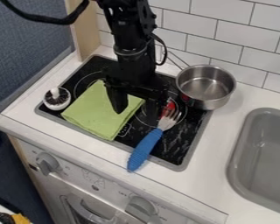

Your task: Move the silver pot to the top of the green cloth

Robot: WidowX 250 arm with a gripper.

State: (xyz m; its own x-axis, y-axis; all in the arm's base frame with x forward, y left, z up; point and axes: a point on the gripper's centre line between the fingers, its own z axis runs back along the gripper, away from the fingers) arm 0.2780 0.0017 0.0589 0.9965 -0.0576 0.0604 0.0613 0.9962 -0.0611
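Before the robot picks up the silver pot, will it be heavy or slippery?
The silver pot looks empty and thin-walled, so it's probably light for its size. Its smooth, shiny metal might be slippery. It's low and wide, so it probably won't tip easily.

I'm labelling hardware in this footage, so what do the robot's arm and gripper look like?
The arm is black, built of chunky jointed segments, with a thin black cable looping at its side. The gripper is also black, with two blunt fingers under a broad, blocky body.
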